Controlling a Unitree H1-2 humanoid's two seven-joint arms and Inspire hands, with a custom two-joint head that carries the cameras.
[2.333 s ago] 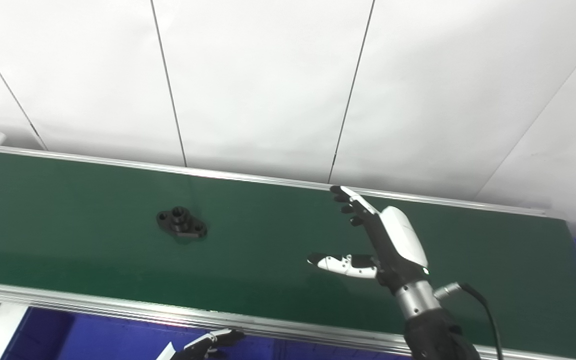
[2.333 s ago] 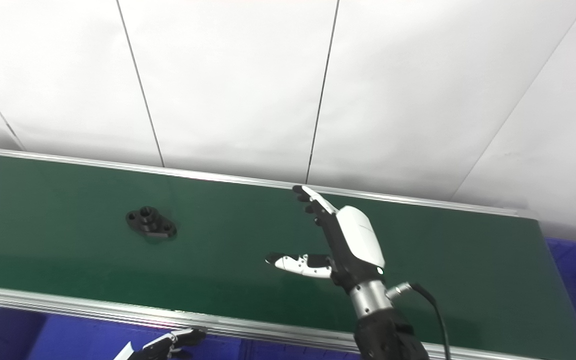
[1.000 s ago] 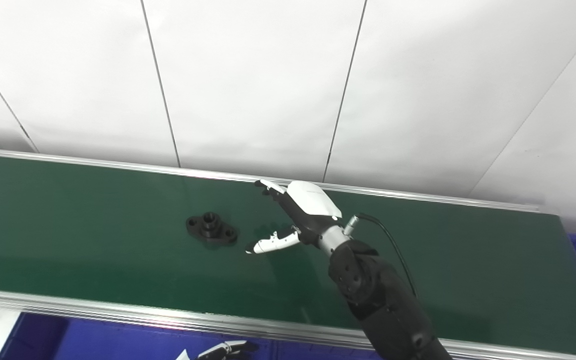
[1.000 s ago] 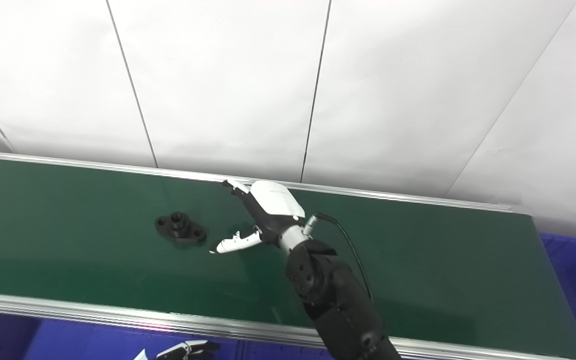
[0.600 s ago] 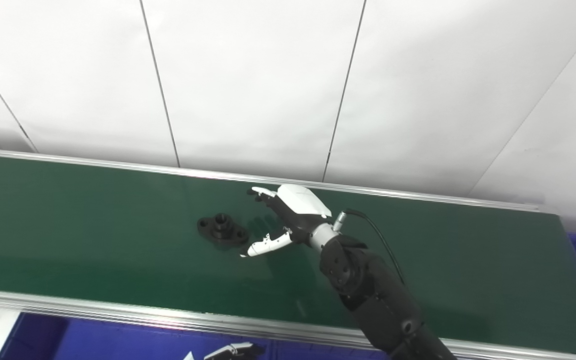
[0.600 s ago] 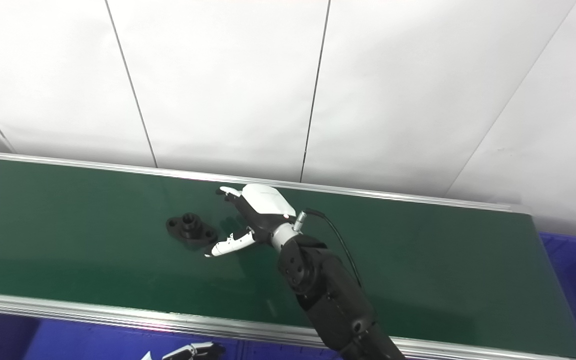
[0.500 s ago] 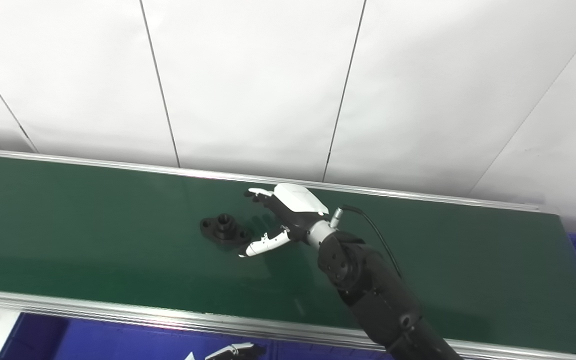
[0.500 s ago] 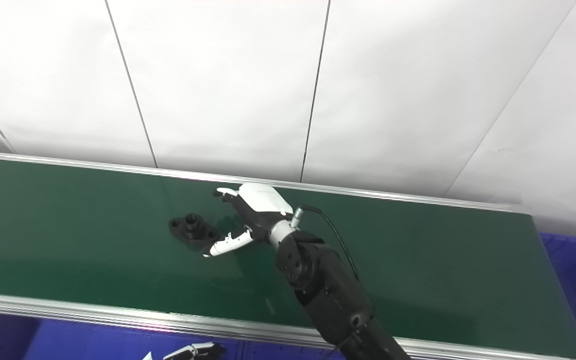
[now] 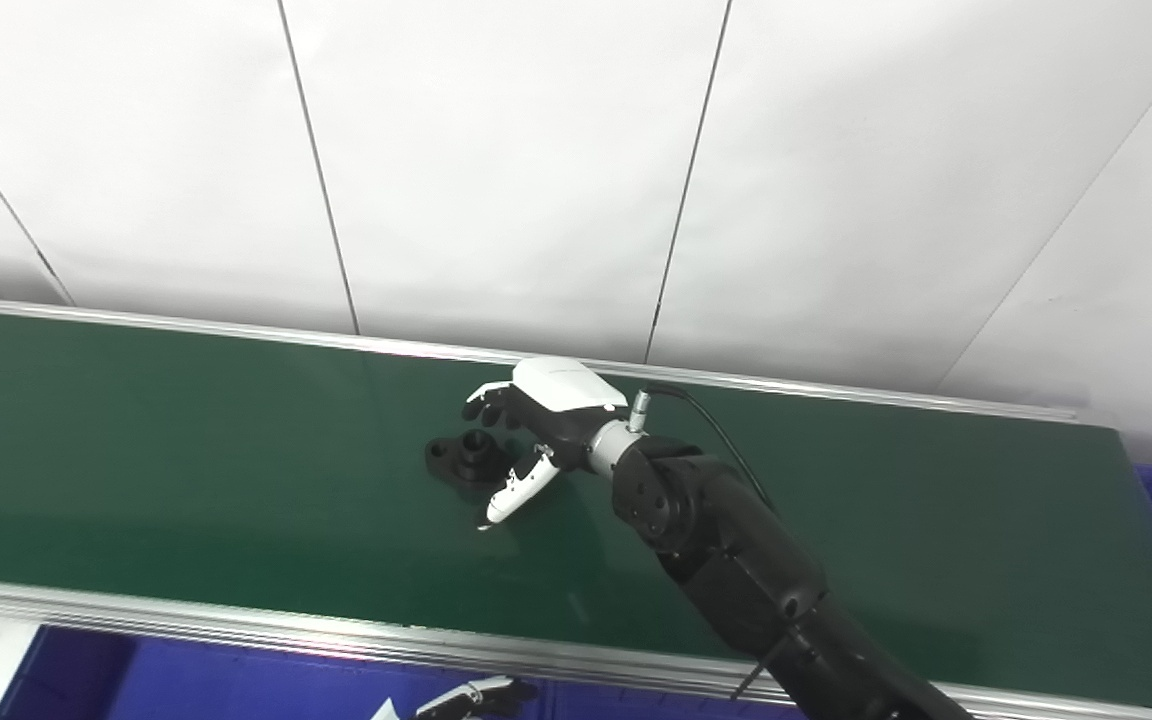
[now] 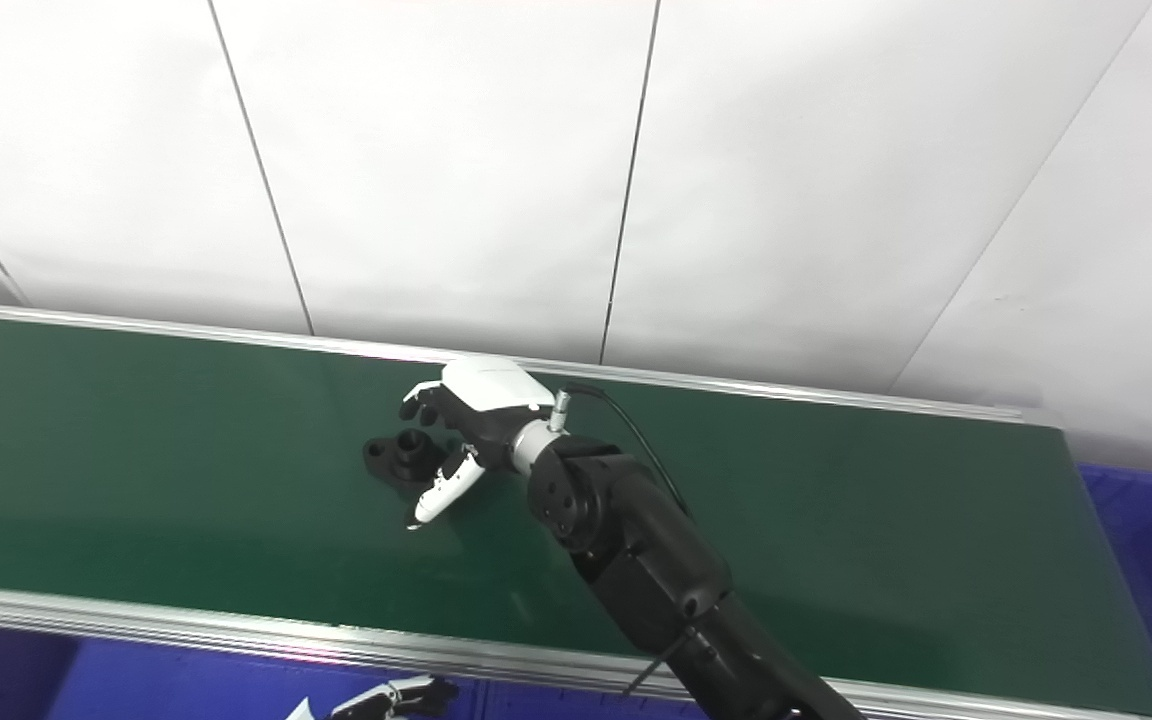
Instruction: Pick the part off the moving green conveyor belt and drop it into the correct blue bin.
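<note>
The black flanged part [image 9: 466, 459] lay flat on the green conveyor belt [image 9: 186, 470], near its far rail, its long axis running along the belt. The right robot hand [image 9: 526, 435] sat just to the part's right and partly over it, fingers [image 9: 489, 405] curled down behind the part, thumb [image 9: 514, 492] angled down in front, cupped round it but not yet clamped, as far as I could tell. The left robot hand [image 9: 471, 697] showed only fingertips below the belt's near rail, far from the part; I could not tell its state. Half a second before, the part's right end was already at the opening of a flatter right hand; since then the fingers had curled round it.
</note>
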